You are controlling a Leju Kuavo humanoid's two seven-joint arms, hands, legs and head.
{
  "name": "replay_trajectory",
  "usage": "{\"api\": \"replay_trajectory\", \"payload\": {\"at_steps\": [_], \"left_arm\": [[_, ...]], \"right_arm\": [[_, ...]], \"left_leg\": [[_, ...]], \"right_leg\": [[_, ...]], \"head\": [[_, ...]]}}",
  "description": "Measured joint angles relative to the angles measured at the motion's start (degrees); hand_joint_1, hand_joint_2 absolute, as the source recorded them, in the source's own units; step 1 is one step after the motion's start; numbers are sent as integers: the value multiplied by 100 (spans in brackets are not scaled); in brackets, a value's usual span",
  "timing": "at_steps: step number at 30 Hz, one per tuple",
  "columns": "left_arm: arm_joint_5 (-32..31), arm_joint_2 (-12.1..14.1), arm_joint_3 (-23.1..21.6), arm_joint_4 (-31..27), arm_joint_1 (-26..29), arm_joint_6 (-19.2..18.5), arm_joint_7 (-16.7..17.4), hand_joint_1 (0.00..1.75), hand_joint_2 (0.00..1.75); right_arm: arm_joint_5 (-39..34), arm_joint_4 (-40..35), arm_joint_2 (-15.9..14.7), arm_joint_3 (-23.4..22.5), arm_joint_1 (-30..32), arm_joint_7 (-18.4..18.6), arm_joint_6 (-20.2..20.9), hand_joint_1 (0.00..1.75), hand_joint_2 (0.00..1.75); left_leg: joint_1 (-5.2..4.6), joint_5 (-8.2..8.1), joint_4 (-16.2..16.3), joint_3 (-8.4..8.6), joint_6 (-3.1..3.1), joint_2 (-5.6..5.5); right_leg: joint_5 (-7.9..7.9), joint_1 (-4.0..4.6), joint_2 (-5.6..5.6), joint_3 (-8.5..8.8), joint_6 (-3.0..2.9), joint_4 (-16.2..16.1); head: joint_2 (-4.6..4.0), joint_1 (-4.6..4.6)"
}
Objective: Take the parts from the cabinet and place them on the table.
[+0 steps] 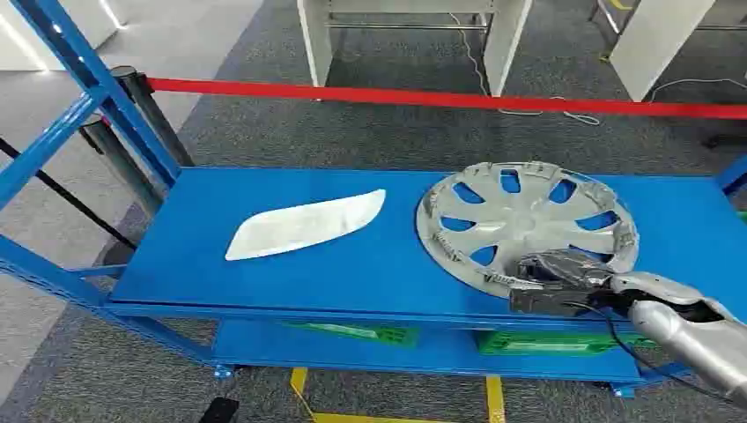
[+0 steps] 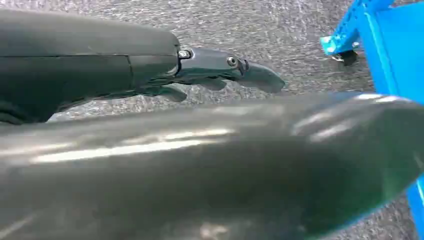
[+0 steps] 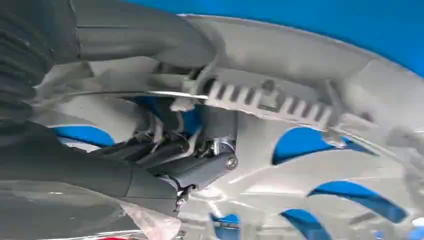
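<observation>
The hubcap (image 1: 527, 225) lies flat on the blue shelf (image 1: 264, 282), near its right end. A long white part (image 1: 304, 225) lies well apart from it, toward the left. The right hand (image 1: 555, 280) is at the near rim of the hubcap. In the right wrist view, its fingers (image 3: 165, 152) curl under the rim while the thumb sits on top, so they pinch the edge. That is likely because the rim is the easiest place to hold such a wide, flat thing. The left hand (image 2: 220, 70) hangs over the floor with fingers close together and holds nothing.
</observation>
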Motion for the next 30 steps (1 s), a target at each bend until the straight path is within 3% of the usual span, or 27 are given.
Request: {"api": "replay_trajectory", "payload": {"at_steps": [1,2,4,5,6,9,11,12,14,15,16,17,19,20,21,23,25,26,27,29,30], "left_arm": [[0,0,0,0,4,0,0,0,0],[0,2,0,0,3,0,18,0,0],[0,2,0,0,1,0,24,0,0],[0,-2,0,2,0,0,28,0,0],[0,-4,0,2,-5,0,31,0,0],[0,-2,0,2,-3,2,35,0,0],[0,-2,0,2,-10,7,33,0,0],[0,0,0,2,-18,7,33,0,0],[0,-2,0,2,-19,7,33,0,0],[0,0,0,2,-13,6,33,0,0],[0,0,0,2,-8,7,33,0,0],[0,0,0,2,-7,7,33,0,0],[0,-2,0,2,-12,5,33,0,0],[0,-4,0,2,-13,4,33,0,0],[0,-7,0,2,-21,6,33,0,0],[0,-4,0,2,-21,4,31,0,0],[0,-4,0,2,-18,4,31,0,0],[0,-4,0,2,-19,4,28,0,0],[0,-4,0,2,-23,4,28,0,0],[0,-2,0,2,-17,7,28,0,0],[0,0,0,2,-6,9,28,0,0]], "right_arm": [[-11,0,13,-2,5,0,2,175,175],[-18,0,15,-2,3,-4,4,175,175],[-22,0,26,-6,1,-7,11,175,175],[-24,0,28,-13,-2,-11,13,175,175],[-26,0,28,-17,-5,-15,13,175,175],[-33,0,28,-20,-3,-22,22,175,175],[-39,4,28,-22,9,-15,24,175,175],[-42,4,28,-17,13,-20,35,175,175],[-48,4,31,-15,54,-33,35,175,175],[-55,4,31,-15,74,-35,35,175,175],[-61,4,31,-15,88,-46,35,175,175],[-63,2,31,-15,89,-50,35,175,175],[-70,2,31,-15,81,-50,35,175,175],[-70,0,31,-15,76,-50,37,175,175],[-70,-4,37,-11,56,-55,41,175,175],[-66,-20,50,-11,48,-63,50,175,175],[-66,-30,55,-9,31,-66,55,175,175],[-66,-42,61,-9,17,-66,59,175,175],[-66,-50,63,-7,10,-66,61,175,175],[-66,-55,72,-4,12,-66,55,175,175],[-70,-55,74,-4,17,-66,52,175,175]], "left_leg": [[14,89,-32,23,-8,0],[28,285,-286,146,-15,0],[64,806,-1303,637,-30,0],[75,822,-1634,791,-44,-7],[53,780,-1771,827,-8,-22],[27,788,-1729,795,98,-8],[58,838,-1790,810,190,21],[55,842,-1789,796,226,25],[32,851,-1786,769,256,42],[22,850,-1784,763,261,43],[15,851,-1784,768,263,43],[11,851,-1783,773,264,42],[10,846,-1782,797,258,38],[9,842,-1779,800,248,36],[-45,820,-1741,771,205,33],[-15,856,-1765,759,148,27],[-10,849,-1770,772,79,21],[3,767,-1694,749,42,18],[4,563,-1430,639,16,18],[26,121,-567,271,-20,18],[29,-18,-159,97,-35,18]], "right_leg": [[0,-5,1,4,1,0],[0,-11,3,8,3,1],[-8,-28,9,29,35,7],[-15,-12,15,22,80,15],[-20,12,39,-19,121,58],[28,-7,40,-6,221,-11],[-121,-22,41,-124,261,137],[-326,-20,38,-279,266,467],[-733,-20,39,-737,282,1431],[-822,-20,39,-914,287,1788],[-764,-20,38,-951,281,1841],[-578,-20,38,-843,269,1623],[-79,-18,37,-350,223,637],[33,-16,32,-115,190,184],[-46,18,24,-5,180,12],[-29,30,34,-19,157,34],[11,7,25,3,81,-13],[30,-10,13,14,56,-32],[31,-13,6,9,30,-32],[31,-12,-4,-4,17,-31],[32,-12,-4,-10,17,-30]], "head": [[0,2],[0,0],[0,0],[0,0],[0,-7],[0,9],[0,30],[0,50],[0,52],[0,52],[0,50],[0,52],[0,55],[0,55],[0,50],[0,41],[0,42],[0,33],[0,0],[0,4],[0,0]]}}
